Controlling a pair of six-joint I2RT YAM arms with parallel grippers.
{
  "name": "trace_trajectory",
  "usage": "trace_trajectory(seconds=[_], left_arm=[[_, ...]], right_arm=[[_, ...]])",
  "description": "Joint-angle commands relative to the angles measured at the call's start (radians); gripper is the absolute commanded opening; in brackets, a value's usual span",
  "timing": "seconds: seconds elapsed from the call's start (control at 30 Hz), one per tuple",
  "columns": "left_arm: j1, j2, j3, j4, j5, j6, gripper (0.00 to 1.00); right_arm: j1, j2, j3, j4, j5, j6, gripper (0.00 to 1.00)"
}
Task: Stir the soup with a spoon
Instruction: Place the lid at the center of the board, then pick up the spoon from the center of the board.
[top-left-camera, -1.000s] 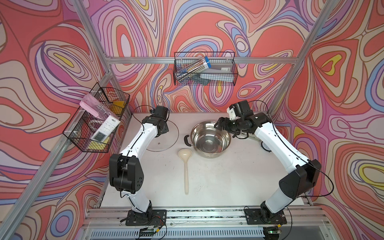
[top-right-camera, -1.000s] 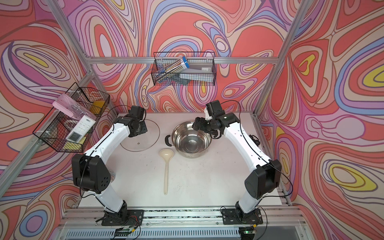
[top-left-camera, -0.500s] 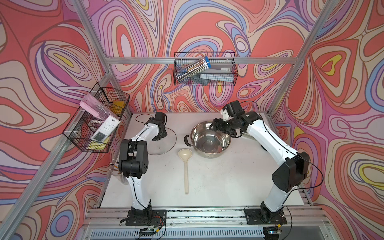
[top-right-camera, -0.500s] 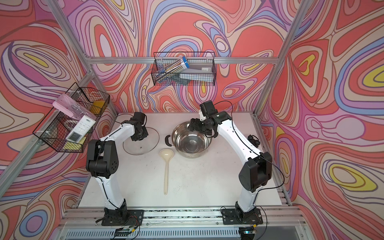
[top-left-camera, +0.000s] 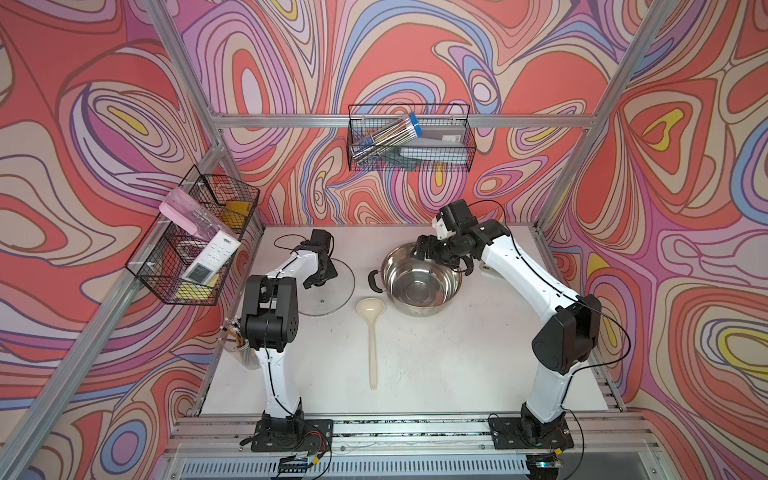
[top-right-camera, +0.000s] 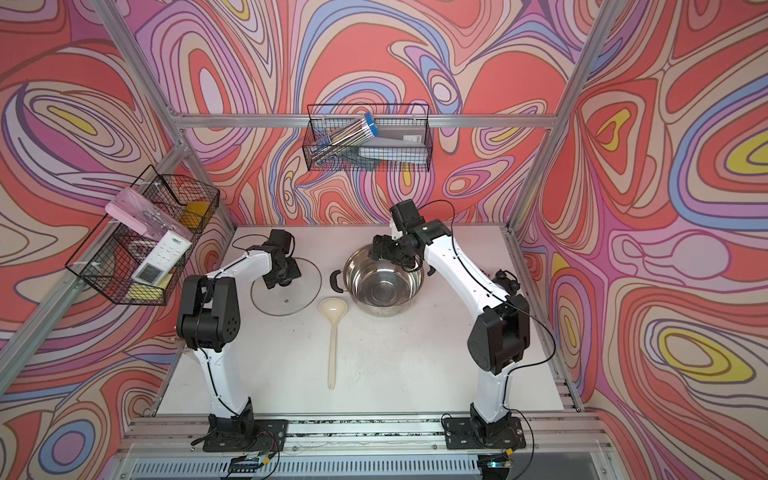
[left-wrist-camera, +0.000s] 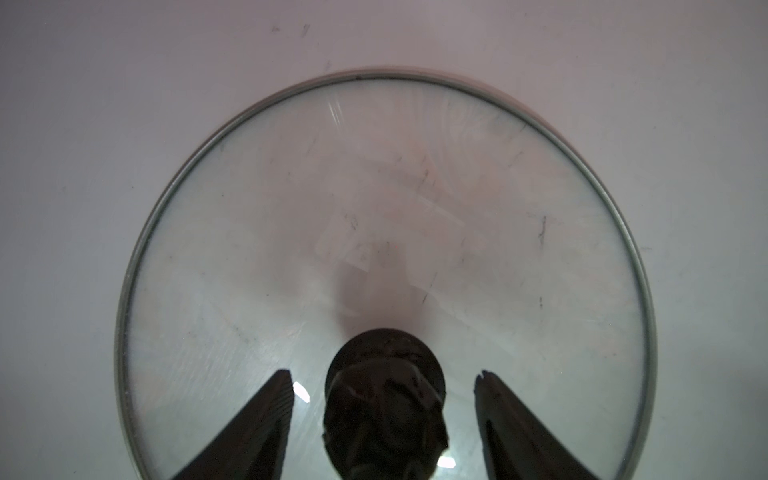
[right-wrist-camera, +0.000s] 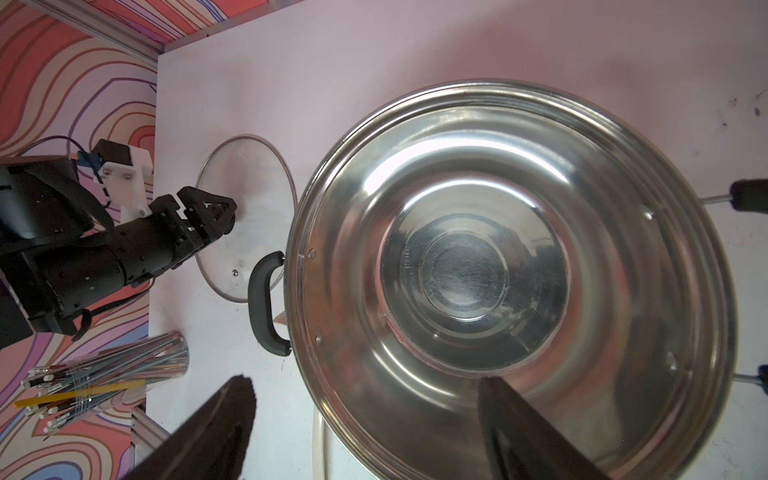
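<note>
The shiny steel pot (top-left-camera: 422, 286) (top-right-camera: 384, 286) (right-wrist-camera: 498, 270) stands at the back middle of the table, and no soup shows in it. Just in front of it the cream spoon (top-left-camera: 371, 332) (top-right-camera: 332, 328) lies flat, bowl toward the pot, touched by nothing. Its rim (right-wrist-camera: 318, 449) peeks out beside the pot. My right gripper (top-left-camera: 442, 257) (right-wrist-camera: 362, 380) hovers open above the pot's far rim. My left gripper (top-left-camera: 322, 278) (left-wrist-camera: 383, 372) is open, its fingers apart on either side of the black knob (left-wrist-camera: 384, 415) of the glass lid (top-left-camera: 332, 301) (left-wrist-camera: 374, 187).
The lid (top-right-camera: 291, 301) (right-wrist-camera: 245, 174) lies flat left of the pot. A clear cup of pencils (top-left-camera: 239, 336) (right-wrist-camera: 104, 374) stands at the table's left edge behind the left arm. Wire baskets hang on the back wall (top-left-camera: 409, 141) and left wall (top-left-camera: 195, 241).
My left gripper's jaws have spread away from the lid knob, and the left arm's elbow has moved forward. The right gripper shifted slightly over the pot.
</note>
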Motion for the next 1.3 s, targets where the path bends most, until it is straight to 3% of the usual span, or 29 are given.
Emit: trace_trajectory(seconds=[0.0, 0.13, 0.37, 0.6, 0.8, 0.9, 1.27], left_arm=[[0.002, -0.104, -0.036, 0.0, 0.005, -0.011, 0.8], [0.001, -0.232, -0.082, -0.032, 0.041, -0.027, 0.8], [-0.069, -0.548, -0.307, -0.049, 0.165, -0.057, 0.82], [-0.233, -0.812, -0.544, -0.118, 0.286, -0.108, 0.7], [-0.381, -1.025, -0.781, -0.037, 0.368, -0.235, 0.64], [-0.421, -1.014, -0.829, 0.014, 0.418, -0.244, 0.58], [-0.494, -0.677, -0.73, 0.091, 0.466, -0.134, 0.49]], right_arm=[[0.022, -0.035, 0.015, 0.001, 0.032, 0.004, 0.87], [0.053, -0.101, -0.026, 0.015, 0.082, 0.001, 0.88], [0.098, -0.224, -0.151, 0.047, 0.124, 0.014, 0.9], [0.128, -0.353, -0.294, 0.102, 0.113, 0.026, 0.88], [0.165, -0.438, -0.362, 0.113, 0.145, 0.061, 0.88], [0.184, -0.472, -0.392, 0.119, 0.159, 0.085, 0.88], [0.21, -0.562, -0.446, 0.093, 0.223, 0.145, 0.89]])
